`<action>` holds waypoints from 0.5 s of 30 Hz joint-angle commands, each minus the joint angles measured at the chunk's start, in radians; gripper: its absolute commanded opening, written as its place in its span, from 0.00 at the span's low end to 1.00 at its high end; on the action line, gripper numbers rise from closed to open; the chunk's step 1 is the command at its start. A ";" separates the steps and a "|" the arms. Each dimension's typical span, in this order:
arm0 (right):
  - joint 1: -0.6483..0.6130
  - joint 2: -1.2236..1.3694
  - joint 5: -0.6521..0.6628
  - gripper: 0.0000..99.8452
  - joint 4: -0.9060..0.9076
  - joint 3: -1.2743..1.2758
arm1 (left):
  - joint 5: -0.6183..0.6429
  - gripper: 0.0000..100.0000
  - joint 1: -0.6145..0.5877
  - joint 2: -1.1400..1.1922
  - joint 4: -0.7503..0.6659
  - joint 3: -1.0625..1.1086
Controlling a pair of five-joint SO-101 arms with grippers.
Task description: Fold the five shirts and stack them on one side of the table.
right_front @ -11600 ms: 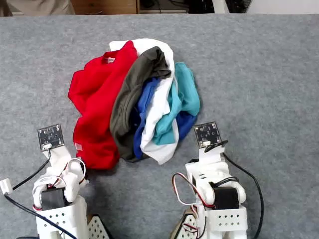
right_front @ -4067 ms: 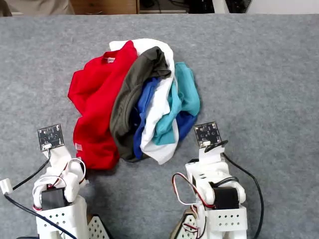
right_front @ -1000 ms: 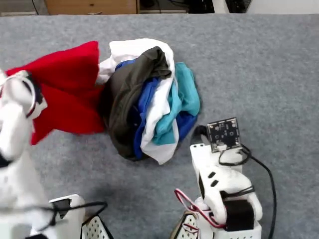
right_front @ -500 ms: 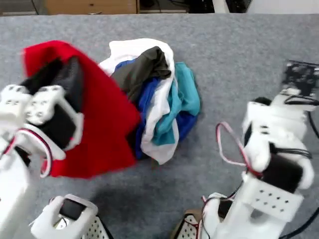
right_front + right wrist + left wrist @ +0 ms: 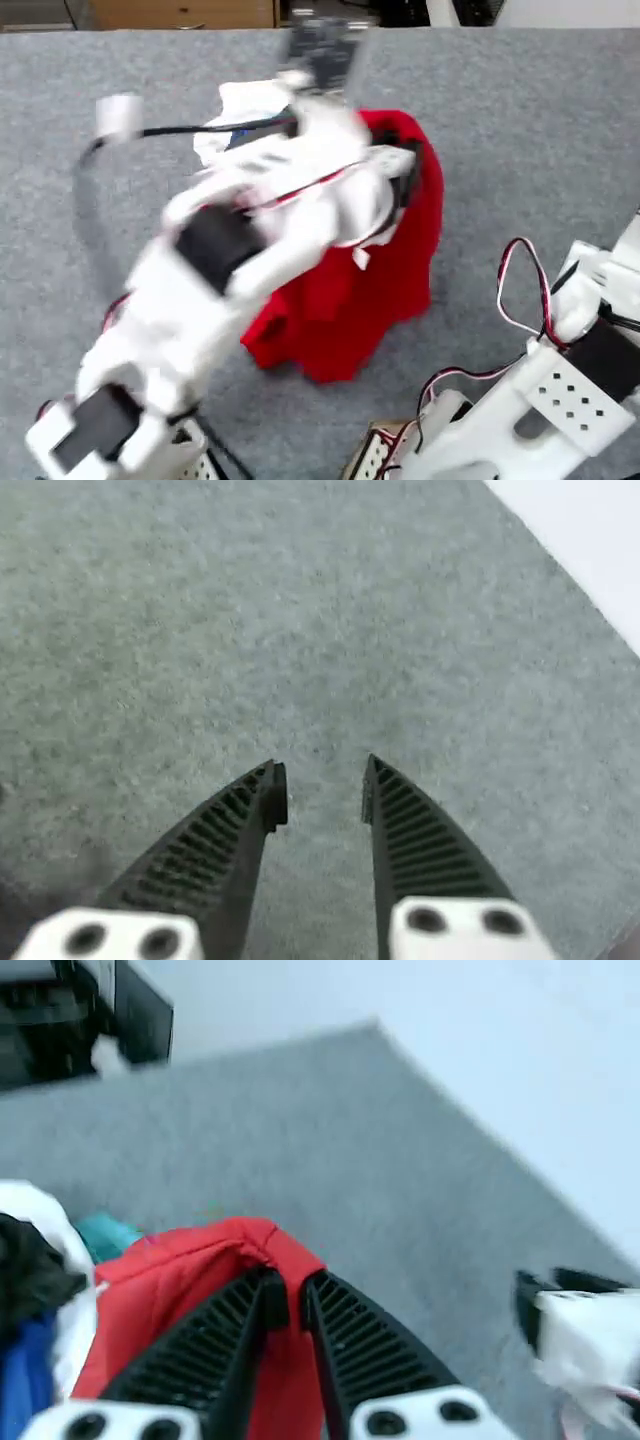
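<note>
My left gripper [image 5: 290, 1290] is shut on the red shirt [image 5: 190, 1290], pinching a fold of it. In the high view the left arm [image 5: 250, 240] stretches across the middle of the table and the red shirt [image 5: 370, 280] hangs from it, draped down to the table right of centre. Behind the arm lies the pile of other shirts, of which a white one [image 5: 245, 105] shows. The left wrist view catches the pile's white [image 5: 40, 1220], teal [image 5: 105, 1235], dark [image 5: 30, 1260] and blue [image 5: 25, 1370] shirts. My right gripper [image 5: 322, 785] hangs open over bare grey table.
The grey table surface [image 5: 520, 130] has free room at the right and far left. The right arm's base [image 5: 560, 390] stands at the near right edge. The table's far edge meets furniture [image 5: 180, 12] at the back.
The left arm has swung the red shirt from the left side over the pile toward the right of centre. The right arm has pulled out to the right.
</note>
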 commanded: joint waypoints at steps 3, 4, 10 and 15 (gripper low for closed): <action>0.027 -0.001 0.040 0.15 0.008 0.025 | 0.005 0.02 0.015 0.203 -0.072 -0.014; 0.025 -0.001 0.038 0.15 0.008 0.030 | 0.005 0.02 0.018 0.234 -0.071 -0.015; 0.024 -0.001 0.038 0.15 0.008 0.041 | 0.009 0.14 0.051 0.314 0.018 -0.015; 0.022 -0.001 0.038 0.15 0.008 0.041 | 0.003 0.20 0.038 0.317 0.106 -0.015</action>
